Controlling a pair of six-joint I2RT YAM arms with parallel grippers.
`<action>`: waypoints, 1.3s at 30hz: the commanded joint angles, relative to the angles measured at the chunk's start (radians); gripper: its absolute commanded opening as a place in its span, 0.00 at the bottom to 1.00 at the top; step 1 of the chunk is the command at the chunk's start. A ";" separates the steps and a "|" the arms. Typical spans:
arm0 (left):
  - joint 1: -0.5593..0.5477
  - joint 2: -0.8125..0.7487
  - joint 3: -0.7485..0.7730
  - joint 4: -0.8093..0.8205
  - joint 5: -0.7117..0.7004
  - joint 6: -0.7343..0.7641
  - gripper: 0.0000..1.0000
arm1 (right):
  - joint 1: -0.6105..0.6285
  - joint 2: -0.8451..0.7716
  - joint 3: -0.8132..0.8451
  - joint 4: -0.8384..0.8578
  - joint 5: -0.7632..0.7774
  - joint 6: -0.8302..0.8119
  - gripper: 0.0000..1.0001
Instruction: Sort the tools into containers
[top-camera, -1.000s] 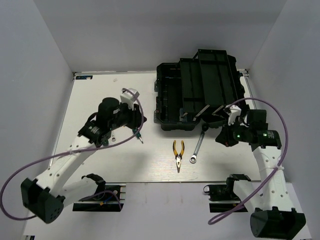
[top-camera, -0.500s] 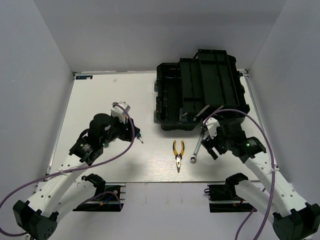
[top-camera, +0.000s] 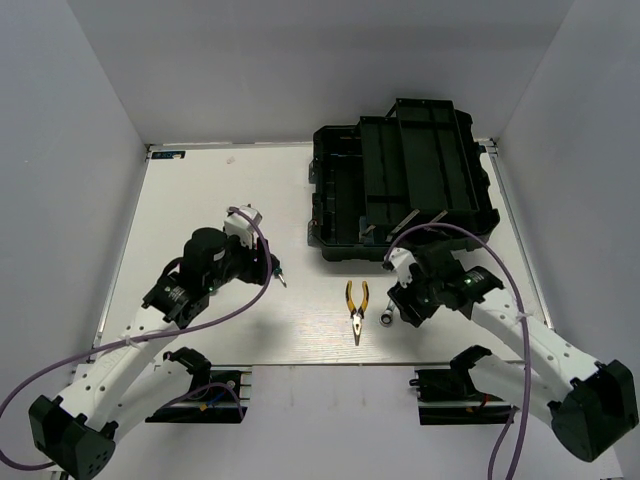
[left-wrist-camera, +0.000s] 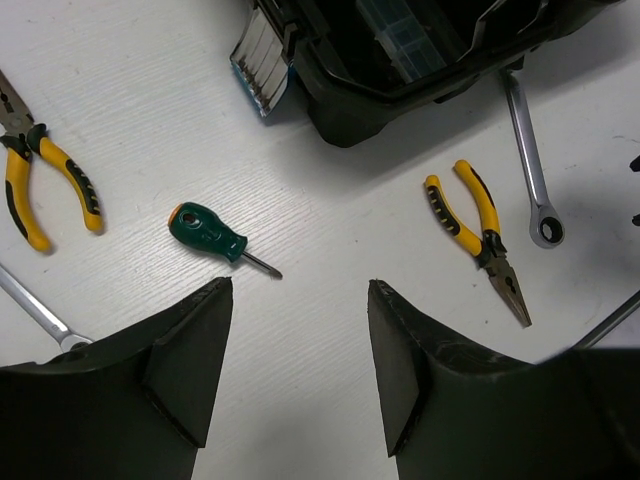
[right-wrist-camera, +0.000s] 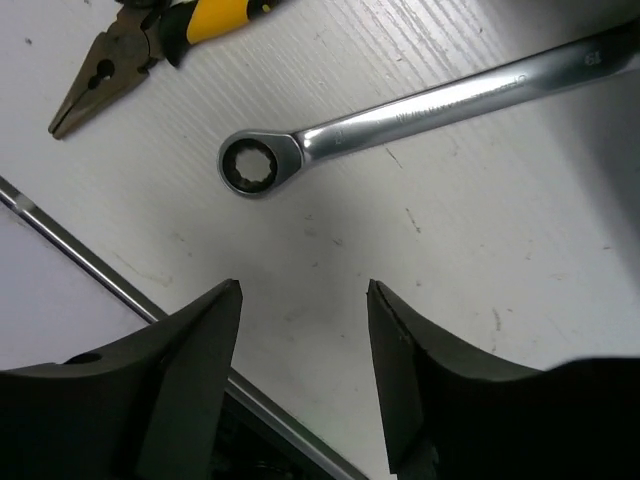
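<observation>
1. The left pincer (left-wrist-camera: 300, 305) has its jaws apart and holds nothing, above the bench (left-wrist-camera: 330, 240) near a green screwdriver (left-wrist-camera: 210, 228).
2. The right pincer (right-wrist-camera: 303, 300) also has its jaws apart and is empty, just short of the wrench (right-wrist-camera: 400, 110) lying flat.
3. Yellow pliers (top-camera: 356, 303) lie beside that wrench, before the open toolbox (top-camera: 400, 180).

Top view: high behind the near edge of the table (top-camera: 200, 180), looking down on all of it.
Left wrist: moderately high, facing down toward the far right.
Right wrist: very close, facing down.
Shared: wrench (right-wrist-camera: 420, 104) and pliers (left-wrist-camera: 488, 243) near the middle, probably in all three.
</observation>
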 joint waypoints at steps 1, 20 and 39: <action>0.005 0.000 -0.010 0.004 -0.013 0.001 0.67 | 0.020 0.044 0.037 0.076 0.001 0.185 0.59; 0.015 0.020 -0.019 0.004 -0.041 0.001 0.67 | 0.173 0.181 -0.095 0.464 0.371 0.441 0.68; 0.015 0.009 -0.019 0.004 -0.031 0.001 0.67 | 0.215 0.325 -0.072 0.421 0.452 0.446 0.63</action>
